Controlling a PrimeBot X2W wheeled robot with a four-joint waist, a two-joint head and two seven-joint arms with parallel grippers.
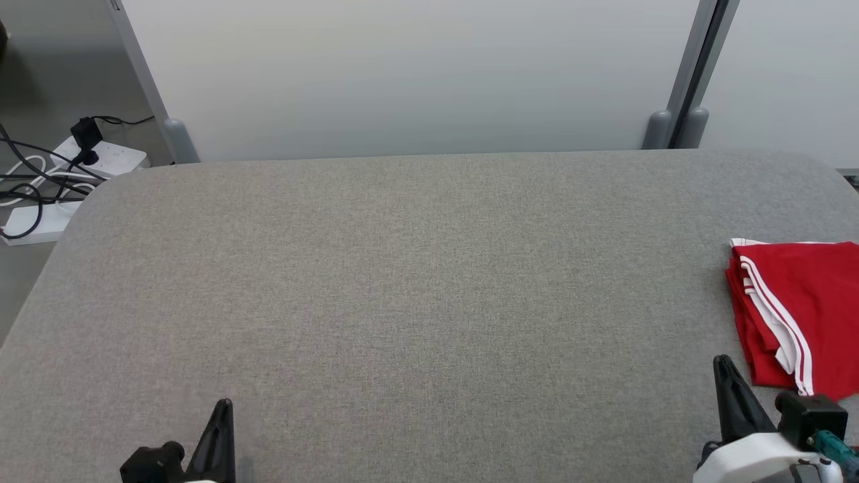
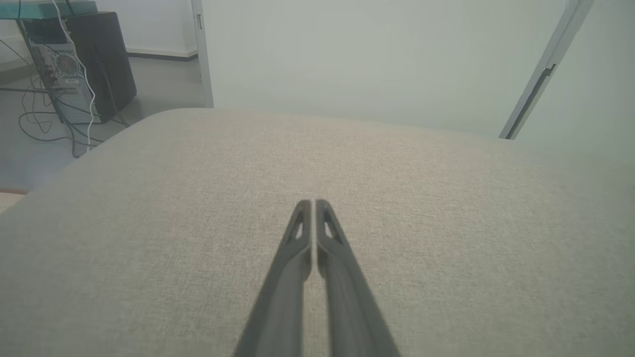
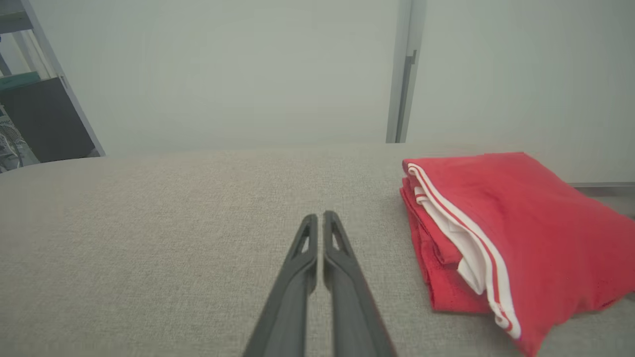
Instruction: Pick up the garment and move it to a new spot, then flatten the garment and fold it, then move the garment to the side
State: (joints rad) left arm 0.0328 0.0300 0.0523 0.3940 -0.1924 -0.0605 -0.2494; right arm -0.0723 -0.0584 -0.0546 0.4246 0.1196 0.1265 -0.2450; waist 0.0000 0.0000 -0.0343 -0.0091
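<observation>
The garment (image 1: 805, 308) is red with white stripes and lies folded in a neat stack at the right edge of the grey table (image 1: 416, 282). In the right wrist view the garment (image 3: 516, 233) sits just right of my right gripper (image 3: 320, 215), whose fingers are pressed together and hold nothing. From the head camera, my right gripper (image 1: 721, 362) is at the lower right, a short way left of the garment and apart from it. My left gripper (image 1: 225, 404) is at the lower left, shut and empty, and its tips (image 2: 312, 202) hover over bare cloth.
Pale partition panels (image 1: 416, 74) with grey posts (image 1: 678, 100) stand behind the table. On the floor at the far left lie power strips and cables (image 1: 60, 181). A dark computer case (image 2: 79, 64) stands beyond the table's left corner.
</observation>
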